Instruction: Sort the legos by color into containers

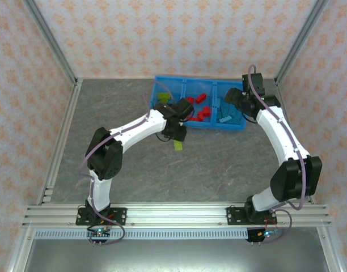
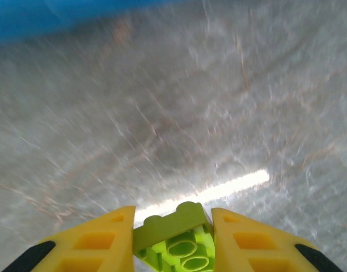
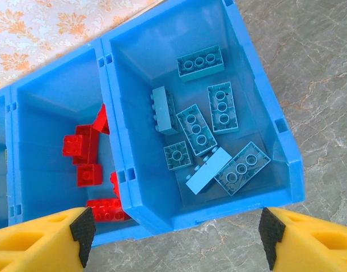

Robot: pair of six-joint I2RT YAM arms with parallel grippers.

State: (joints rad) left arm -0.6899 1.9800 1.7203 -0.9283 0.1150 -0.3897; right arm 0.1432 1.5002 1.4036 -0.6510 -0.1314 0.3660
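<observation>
My left gripper [image 1: 177,139] hangs just in front of the blue bin [image 1: 199,78], shut on a yellow-green lego [image 1: 178,145]. In the left wrist view the gripper [image 2: 173,213] pinches that lego [image 2: 182,238] between its yellow fingers, underside towards the camera, above the grey table. My right gripper [image 1: 235,105] hovers open over the bin's right end. Seen from the right wrist, the gripper [image 3: 176,232] straddles the bin's front wall [image 3: 162,212] with nothing between its fingers. Several light blue legos [image 3: 210,124] lie in the right compartment, and red legos [image 3: 85,153] in the middle one.
The grey stone-look table [image 1: 134,164] stretches in front of the bin. Aluminium frame posts [image 1: 54,51] and patterned walls close in the back and sides. My left arm covers part of the bin's left compartment [image 1: 169,89].
</observation>
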